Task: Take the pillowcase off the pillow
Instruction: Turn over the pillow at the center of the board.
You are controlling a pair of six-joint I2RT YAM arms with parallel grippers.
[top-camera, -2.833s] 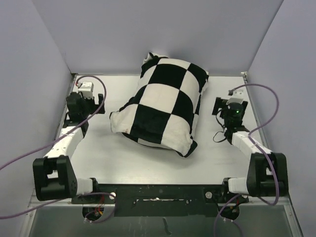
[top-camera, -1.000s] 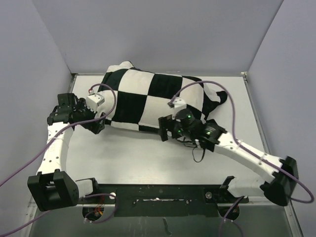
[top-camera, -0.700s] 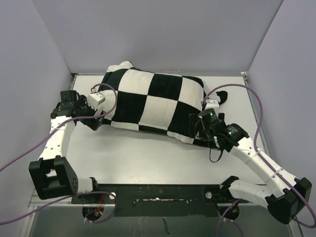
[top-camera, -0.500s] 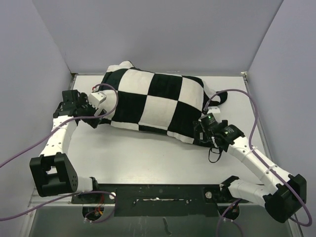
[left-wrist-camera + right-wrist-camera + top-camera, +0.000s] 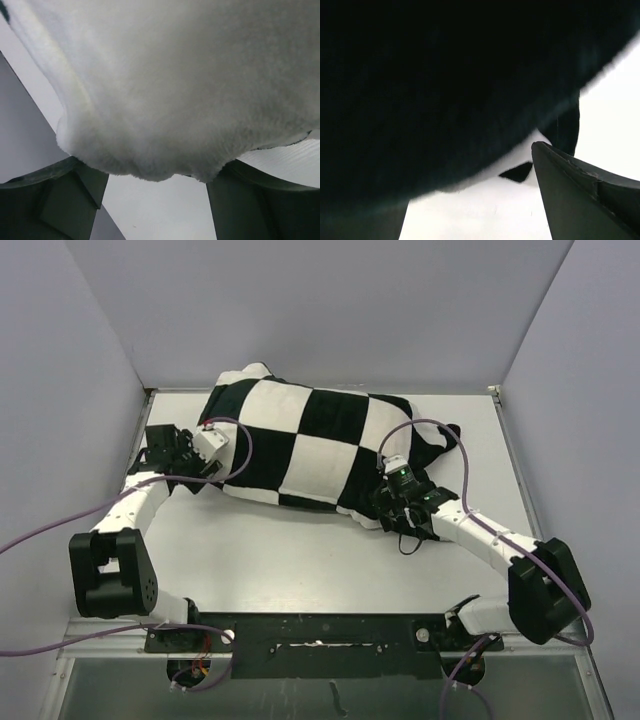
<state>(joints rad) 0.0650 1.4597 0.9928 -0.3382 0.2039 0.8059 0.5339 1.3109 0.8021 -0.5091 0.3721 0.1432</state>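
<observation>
Top external view: the pillowcase (image 5: pixel 310 445), in large black and white squares, lies plump and lengthwise across the far half of the table (image 5: pixel 280 555), one end near the far left corner and the other pointing toward the right edge. The pillow is wholly inside the cover, so only its bulk shows and none of its own fabric can be made out. The left gripper (image 5: pixel 213 466) sits at the near left edge of the pillowcase, touching it. The right gripper (image 5: pixel 384 506) sits at the near right corner of the cover, against a black square.

Left wrist view: a white, fuzzy patch of the pillowcase (image 5: pixel 170 85) fills the upper frame and sags over both fingers (image 5: pixel 55 200). The jaws stand wide apart, with bare table visible between them below the fabric.

Right wrist view: a black patch of the pillowcase (image 5: pixel 445 85) covers most of the frame. One finger (image 5: pixel 585 200) is clear at the lower right; the other is only a dark shape at the lower left. The two stand well apart, with white table showing in the gap.

Purple cables (image 5: pixel 40 537) loop from both arms. Plain grey walls (image 5: pixel 330 310) enclose the table on three sides.
</observation>
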